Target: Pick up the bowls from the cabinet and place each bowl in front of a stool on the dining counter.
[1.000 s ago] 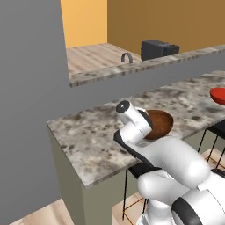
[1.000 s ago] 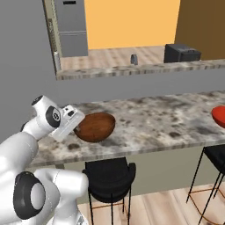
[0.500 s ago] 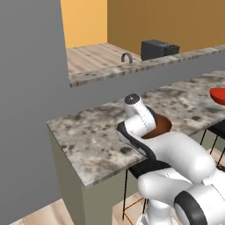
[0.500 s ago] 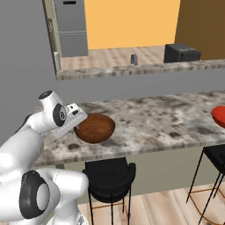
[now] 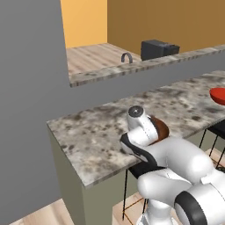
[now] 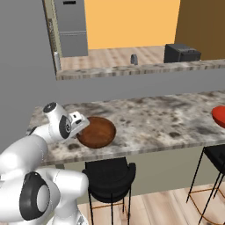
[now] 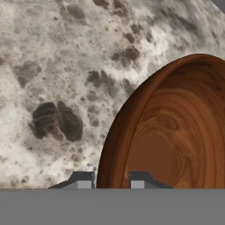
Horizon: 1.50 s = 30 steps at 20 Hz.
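Note:
My gripper (image 7: pixel 110 180) is shut on the rim of the dark reddish-brown wooden bowl (image 7: pixel 176 132), one fingertip on each side of the wall. The bowl (image 6: pixel 97 132) is low over the near left part of the dining counter (image 6: pixel 154 114), just above a black stool (image 6: pixel 110 176); I cannot tell whether it touches the stone. In the left base view the bowl (image 5: pixel 160 127) peeks out from behind my wrist. A glossy red bowl (image 6: pixel 219 115) sits on the counter (image 5: pixel 88 132) far to the right, also seen as the red bowl (image 5: pixel 218 95) at the frame edge.
A raised stone ledge (image 6: pixel 132 70) runs along the counter's back. Behind it stand a dark box appliance (image 6: pixel 181 52) and a small grey item (image 6: pixel 133 59). A grey wall (image 5: pixel 30 88) closes the left side. A second stool (image 6: pixel 215 158) stands under the right end.
My wrist has turned and the wooden bowl has sunk slightly toward the counter. The red bowl has not moved.

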{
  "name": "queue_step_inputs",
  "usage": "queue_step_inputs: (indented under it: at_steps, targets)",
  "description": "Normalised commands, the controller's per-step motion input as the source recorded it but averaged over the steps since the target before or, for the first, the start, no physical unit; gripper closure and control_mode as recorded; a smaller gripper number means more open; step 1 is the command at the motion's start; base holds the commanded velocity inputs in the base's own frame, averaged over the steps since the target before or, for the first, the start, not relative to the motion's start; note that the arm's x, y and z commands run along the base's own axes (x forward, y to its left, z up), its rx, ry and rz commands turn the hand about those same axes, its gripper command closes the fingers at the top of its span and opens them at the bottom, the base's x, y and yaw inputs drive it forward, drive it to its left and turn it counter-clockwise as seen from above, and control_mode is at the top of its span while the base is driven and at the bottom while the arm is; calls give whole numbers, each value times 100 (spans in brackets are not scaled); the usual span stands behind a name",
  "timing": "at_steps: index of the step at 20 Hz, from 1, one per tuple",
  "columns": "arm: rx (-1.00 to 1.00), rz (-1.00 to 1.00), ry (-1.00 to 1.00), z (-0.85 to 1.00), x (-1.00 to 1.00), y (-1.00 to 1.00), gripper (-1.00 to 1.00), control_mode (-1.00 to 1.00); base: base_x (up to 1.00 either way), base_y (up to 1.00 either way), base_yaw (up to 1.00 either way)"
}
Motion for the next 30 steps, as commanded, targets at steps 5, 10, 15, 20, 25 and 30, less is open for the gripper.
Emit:
queue_step_inputs:
  at_steps: [5,10,15,20,25,30]
  targets:
    - [0,0,0,-1,6,0,100,-100,0,0,0]
    - [0,0,0,-1,5,1,-100,-100,0,0,0]
    - [2,0,0,-4,12,4,-100,-100,0,0,0]
    - [2,0,0,-5,11,0,-100,-100,0,0,0]
    - [0,0,0,-3,6,1,-100,-100,0,0,0]
    - [-2,0,9,21,0,7,-100,-100,0,0,0]
